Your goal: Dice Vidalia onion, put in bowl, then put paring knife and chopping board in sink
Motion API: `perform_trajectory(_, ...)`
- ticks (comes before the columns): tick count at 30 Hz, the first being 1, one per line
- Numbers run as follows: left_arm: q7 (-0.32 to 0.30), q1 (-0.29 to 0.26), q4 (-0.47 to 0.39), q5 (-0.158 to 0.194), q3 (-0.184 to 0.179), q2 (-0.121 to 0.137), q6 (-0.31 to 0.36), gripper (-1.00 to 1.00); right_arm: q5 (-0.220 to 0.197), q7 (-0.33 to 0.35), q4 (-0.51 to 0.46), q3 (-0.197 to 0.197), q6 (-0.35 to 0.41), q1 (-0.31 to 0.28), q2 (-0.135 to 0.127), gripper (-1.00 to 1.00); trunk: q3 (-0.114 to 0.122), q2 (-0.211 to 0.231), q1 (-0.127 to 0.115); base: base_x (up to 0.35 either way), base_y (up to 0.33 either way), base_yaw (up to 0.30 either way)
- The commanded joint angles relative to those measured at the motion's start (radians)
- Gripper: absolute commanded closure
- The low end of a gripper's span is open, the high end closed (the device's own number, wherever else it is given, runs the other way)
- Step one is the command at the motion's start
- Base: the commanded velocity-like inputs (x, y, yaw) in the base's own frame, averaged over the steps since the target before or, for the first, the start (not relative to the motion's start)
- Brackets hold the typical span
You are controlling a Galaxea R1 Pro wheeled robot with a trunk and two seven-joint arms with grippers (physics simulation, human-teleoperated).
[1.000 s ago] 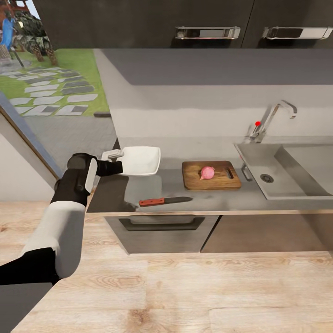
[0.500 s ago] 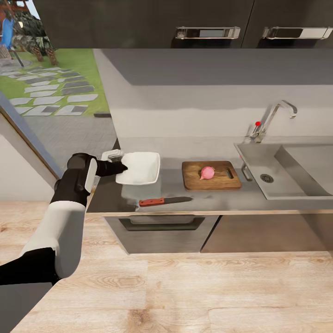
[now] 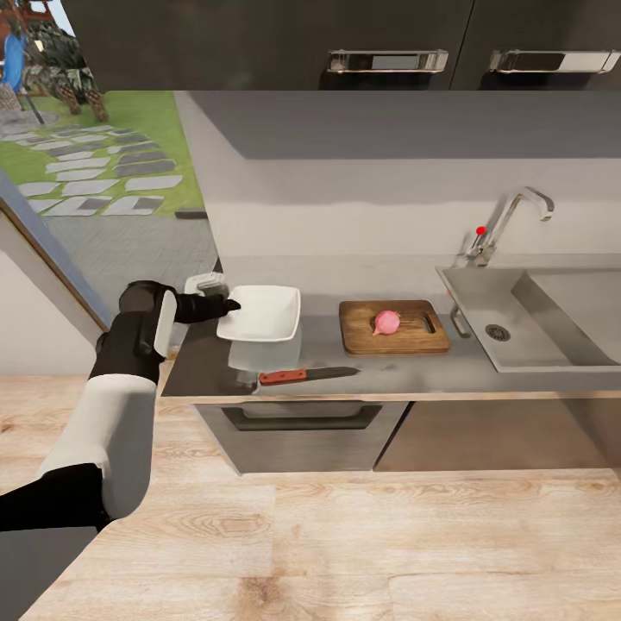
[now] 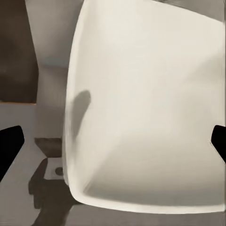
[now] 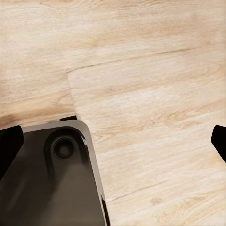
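Note:
The white square bowl [image 3: 263,312] rests on the grey countertop [image 3: 345,366] near its left end. My left gripper [image 3: 226,305] is at the bowl's left rim. In the left wrist view the bowl [image 4: 146,103] lies just ahead of the left gripper [image 4: 113,143], whose fingers are spread wide and open. The pinkish Vidalia onion [image 3: 386,322] lies whole on the wooden chopping board [image 3: 358,332]. The red-handled paring knife [image 3: 306,374] lies near the counter's front edge. To the right is the steel sink [image 3: 517,328]. My right gripper [image 5: 113,141] is open above the wooden floor.
A chrome tap with a red knob [image 3: 509,220] stands behind the sink. Dark wall cabinets [image 3: 388,52] hang overhead and an oven front [image 3: 302,431] sits below the counter. The counter ends just left of the bowl. The robot's dark base [image 5: 47,179] shows under the right gripper.
The bowl has come down from a raised, tilted pose and now rests flat on the countertop. The left arm has drawn back slightly to the left.

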Motion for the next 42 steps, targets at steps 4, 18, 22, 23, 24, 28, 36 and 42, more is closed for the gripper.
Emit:
perform_trajectory(4, -0.008, -0.001, -0.039, -0.008, 0.003, -0.001, 0.005, -1.00, 0.000, -0.002, -0.002, -0.001, -0.001, 0.001, 0.001, -1.00, -0.001, -0.002, 0.001, 0.000, 0.000, 0.000)
perform_trajectory(18, -0.008, -0.001, -0.045, -0.006, 0.002, -0.001, 0.006, -1.00, 0.000, -0.002, -0.002, -0.001, -0.001, 0.001, 0.000, -1.00, -0.001, -0.002, 0.001, -0.006, 0.000, 0.000)
perform_trajectory(22, -0.008, -0.001, -0.043, -0.006, 0.002, -0.002, 0.006, -1.00, 0.000, -0.002, -0.002, -0.001, -0.001, 0.001, 0.000, -1.00, -0.001, -0.002, 0.001, -0.170, 0.000, 0.000)
perform_trajectory(23, -0.008, -0.001, -0.043, -0.006, 0.002, -0.001, 0.006, -1.00, 0.000, -0.002, -0.002, -0.001, -0.001, 0.001, 0.000, -1.00, -0.001, -0.002, 0.001, -0.267, 0.000, 0.000)
perform_trajectory(24, -0.008, -0.001, -0.043, -0.006, 0.002, -0.002, 0.006, -1.00, 0.000, -0.002, -0.002, -0.001, -0.001, 0.001, 0.000, -1.00, -0.001, -0.002, 0.001, -0.279, 0.000, 0.000)
perform_trajectory(28, -0.008, -0.001, -0.040, -0.006, 0.002, -0.001, 0.006, -1.00, 0.000, -0.002, -0.002, -0.001, -0.001, 0.001, 0.000, -1.00, -0.001, -0.002, 0.001, -0.308, 0.000, 0.000)
perform_trajectory(36, -0.008, -0.001, -0.038, -0.005, 0.002, -0.002, 0.006, -1.00, 0.000, -0.002, -0.002, -0.001, -0.001, 0.001, 0.000, -1.00, -0.001, -0.002, 0.001, -0.325, 0.000, 0.000)
perform_trajectory(42, -0.008, -0.001, -0.022, -0.005, 0.002, -0.003, 0.005, -1.00, 0.000, -0.002, -0.002, -0.001, -0.001, 0.001, 0.001, -1.00, -0.001, -0.002, 0.001, -0.326, 0.000, 0.000)
